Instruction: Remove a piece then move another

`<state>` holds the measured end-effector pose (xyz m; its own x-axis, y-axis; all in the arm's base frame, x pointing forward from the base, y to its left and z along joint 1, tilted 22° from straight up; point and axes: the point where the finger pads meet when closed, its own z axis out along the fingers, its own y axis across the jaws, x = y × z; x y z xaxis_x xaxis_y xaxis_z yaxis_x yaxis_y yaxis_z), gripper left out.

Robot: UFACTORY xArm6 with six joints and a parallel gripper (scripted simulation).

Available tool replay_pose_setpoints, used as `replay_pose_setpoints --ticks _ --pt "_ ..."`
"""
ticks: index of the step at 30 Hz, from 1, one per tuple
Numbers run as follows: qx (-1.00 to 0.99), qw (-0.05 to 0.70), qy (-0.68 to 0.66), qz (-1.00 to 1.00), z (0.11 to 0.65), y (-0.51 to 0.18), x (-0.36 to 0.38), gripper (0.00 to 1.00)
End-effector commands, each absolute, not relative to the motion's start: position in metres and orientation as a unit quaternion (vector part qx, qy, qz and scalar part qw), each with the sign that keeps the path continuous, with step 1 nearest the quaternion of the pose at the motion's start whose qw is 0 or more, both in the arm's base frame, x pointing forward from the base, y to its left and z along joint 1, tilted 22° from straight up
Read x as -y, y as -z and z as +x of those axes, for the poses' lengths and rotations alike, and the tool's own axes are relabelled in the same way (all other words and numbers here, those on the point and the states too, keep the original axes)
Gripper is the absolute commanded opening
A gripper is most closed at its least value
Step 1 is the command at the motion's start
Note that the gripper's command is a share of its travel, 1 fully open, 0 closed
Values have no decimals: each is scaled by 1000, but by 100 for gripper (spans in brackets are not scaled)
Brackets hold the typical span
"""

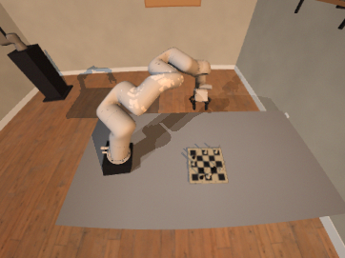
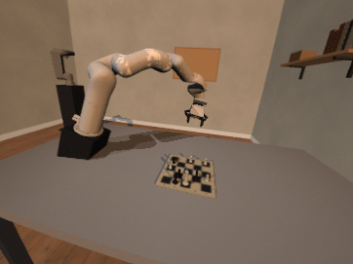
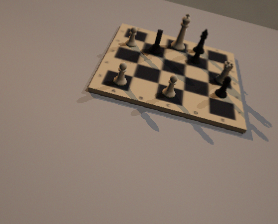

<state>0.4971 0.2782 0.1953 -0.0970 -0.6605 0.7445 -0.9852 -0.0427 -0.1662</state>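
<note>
Jaws wide open, nothing between them. Gripper (image 2: 196,120) hangs high in the exterior view, upper centre of frame, well above the grey table (image 2: 293,210) and well apart from the chessboard (image 2: 172,183). In the top view the gripper (image 1: 200,104) sits above centre, over the table's far edge, with the board (image 1: 192,178) lower down, right of centre.

Arm (image 1: 133,98) bends up from a black base block (image 1: 111,168) at the table's left side, elbow high, wrist pointing down.

Wrist view: board (image 3: 107,87) fills the upper half of the frame, tilted, with bare table below and left. Fingers not in that view. Eight pieces, all upright:
- white pawn (image 3: 120,74), left side on a dark square
- white pawn (image 3: 171,87), centre near the lower board edge
- white pawn (image 3: 131,37), upper left corner area
- black piece (image 3: 158,42), second row from the top, just right of that pawn
- tall white piece with a crown (image 3: 182,33), top row, the tallest on the board
- black piece (image 3: 201,42), just right of the tall white one
- white piece (image 3: 225,73), right side
- black pawn (image 3: 223,87), just below it, touching or nearly so in the frame

Edge lettering too small to read, so cannot tell which pieces stand on B4 and E3.

Background: orange panel (image 2: 197,63) on the far wall, shelf (image 2: 317,58) at upper right.
</note>
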Motion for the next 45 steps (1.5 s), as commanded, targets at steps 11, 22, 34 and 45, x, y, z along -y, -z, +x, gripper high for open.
replay_pose_setpoints --ticks 11,22,34,45 --pt "653 229 -351 631 497 -197 -279 100" --pt "653 229 -351 631 491 -214 -279 100" --pt "653 229 -351 631 468 -273 -279 100" --pt "655 227 -350 631 468 -278 -278 100"
